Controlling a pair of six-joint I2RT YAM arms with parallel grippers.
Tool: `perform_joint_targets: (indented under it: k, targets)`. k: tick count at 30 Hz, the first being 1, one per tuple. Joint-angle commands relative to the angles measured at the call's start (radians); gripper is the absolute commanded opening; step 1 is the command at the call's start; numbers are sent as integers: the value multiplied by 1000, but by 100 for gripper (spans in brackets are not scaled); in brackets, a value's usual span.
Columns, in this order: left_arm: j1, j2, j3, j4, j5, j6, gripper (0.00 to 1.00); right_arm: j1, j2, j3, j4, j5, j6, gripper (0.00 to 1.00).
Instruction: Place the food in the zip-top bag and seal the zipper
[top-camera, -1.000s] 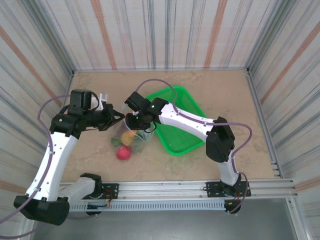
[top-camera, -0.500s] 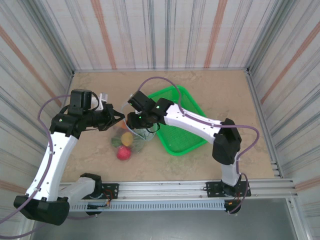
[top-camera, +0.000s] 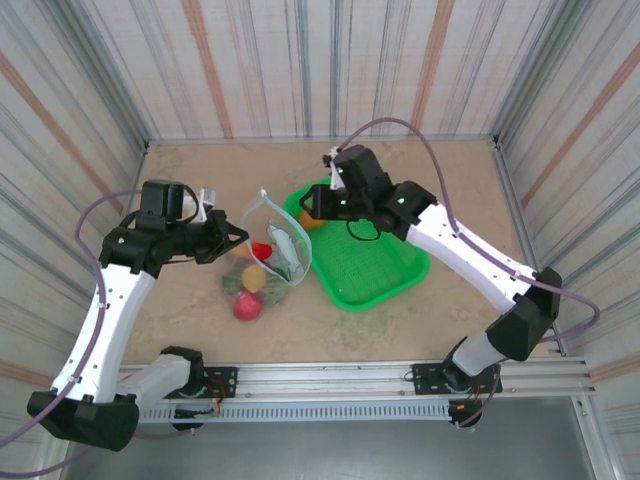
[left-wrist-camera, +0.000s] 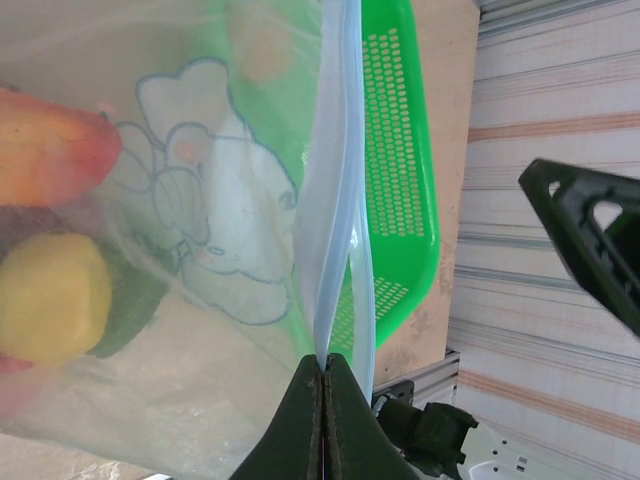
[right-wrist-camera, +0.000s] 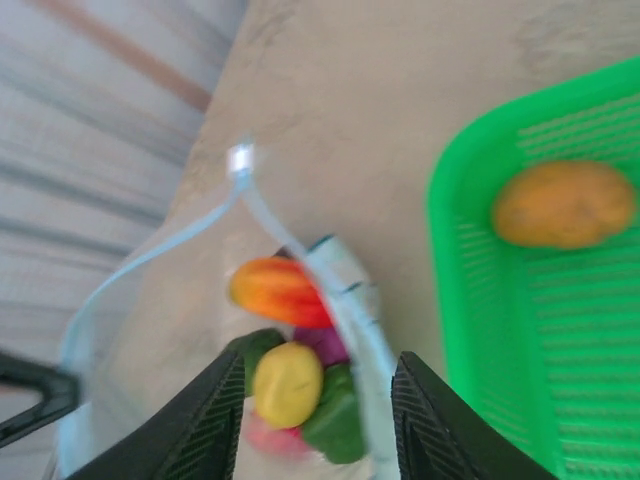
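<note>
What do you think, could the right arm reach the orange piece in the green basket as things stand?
Probably yes. The right pincer is open and empty, hovering near the green basket's far-left corner, where the orange piece lies uncovered; nothing stands between them.

A beige, marbled table (top-camera: 430, 175) carries two things. The green mesh basket (top-camera: 375, 270) sits right of centre. The clear zip-top bag (top-camera: 268, 262) rests with its bottom on the table just beside the basket's left rim. A pink-red toy fruit (top-camera: 246, 306) lies inside the bag, at its near end.
</note>
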Motion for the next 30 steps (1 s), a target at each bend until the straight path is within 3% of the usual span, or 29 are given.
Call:
perform_joint_targets:
  k: [1,4,8,11,18,22,26,30]
  targets:
    - [13,-32,23,-38,-27,32,0,-79,-1,-60,3,-10,-61,49]
    - [13,-33,18,-39,-29,36,0,-129,48,-91,22,-28,-73,54]
    - [17,-20,27,-52,-33,43,0,-148,171,-64,17,-51,-105,73]
    - [20,-26,24,-54,-58,40,0,-155,263,-40,23,-50,-72,78]
    - [31,-28,24,-41,-79,25,0,-136,393,-11,75,38,379,80]
    - [31,-15,28,-35,-73,24,0,-142,425,-46,195,7,590,80]
    - [31,-7,28,-34,-65,25,0,-154,469,-57,302,-46,702,82]
    - [33,4,50,-50,-70,37,0,-152,531,9,262,-41,718,83]
